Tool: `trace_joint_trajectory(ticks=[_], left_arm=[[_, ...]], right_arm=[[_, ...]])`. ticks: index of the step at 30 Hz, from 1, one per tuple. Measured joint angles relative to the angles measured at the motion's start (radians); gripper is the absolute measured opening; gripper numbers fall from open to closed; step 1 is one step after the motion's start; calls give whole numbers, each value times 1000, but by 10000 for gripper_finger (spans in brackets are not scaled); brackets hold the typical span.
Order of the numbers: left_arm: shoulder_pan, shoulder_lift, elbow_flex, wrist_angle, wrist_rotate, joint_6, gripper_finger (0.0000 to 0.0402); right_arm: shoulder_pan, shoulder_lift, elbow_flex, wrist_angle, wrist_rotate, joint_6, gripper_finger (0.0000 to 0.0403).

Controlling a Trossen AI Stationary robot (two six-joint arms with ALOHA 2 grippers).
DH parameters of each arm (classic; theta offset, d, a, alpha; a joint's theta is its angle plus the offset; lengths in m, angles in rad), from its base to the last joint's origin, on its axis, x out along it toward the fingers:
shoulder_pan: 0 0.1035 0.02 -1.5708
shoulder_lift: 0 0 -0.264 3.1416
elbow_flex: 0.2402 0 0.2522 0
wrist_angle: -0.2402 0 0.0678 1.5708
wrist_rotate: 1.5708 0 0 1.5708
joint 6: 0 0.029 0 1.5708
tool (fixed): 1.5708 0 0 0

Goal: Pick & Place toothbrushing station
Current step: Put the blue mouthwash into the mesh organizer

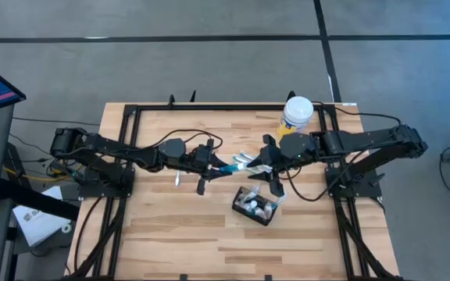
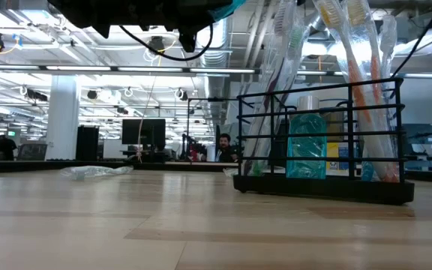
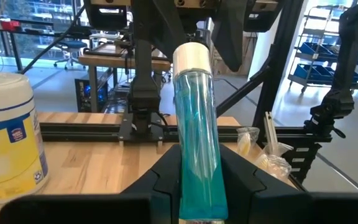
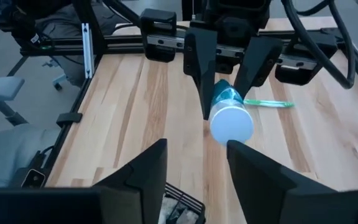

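Clearly translucent teal tube (image 3: pixel 197 143) – left gripper (image 3: pixel 197 186) clamps it

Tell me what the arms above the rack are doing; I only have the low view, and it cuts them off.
Observer: The left gripper is shut on a teal bottle with a white cap, held off the table.
Operator: Report the right gripper.
Observer: The right gripper is open and faces the bottle's cap end-on; the cap sits just beyond its fingertips, not between them.
Operator: Place the rack for me.
Observer: In the high view, the toothbrushing station stands on the table apart from both grippers, nearer the right gripper.
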Motion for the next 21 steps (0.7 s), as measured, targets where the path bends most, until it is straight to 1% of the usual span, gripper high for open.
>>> trace_joint_trajectory(ticks=[5,10,17,21], left_arm=[[0,0,0,-4,-14,-2,63],[-1,0,0,6,-10,0,63],[0,-1,-3,-5,-21,-2,63],[-2,0,4,12,-20,0,63]], right_arm=[[-13,0,1,-20,9,-8,170],[-14,1,1,17,14,-10,169],[-48,18,2,23,10,-24,172],[-54,26,3,91,9,-34,176]])
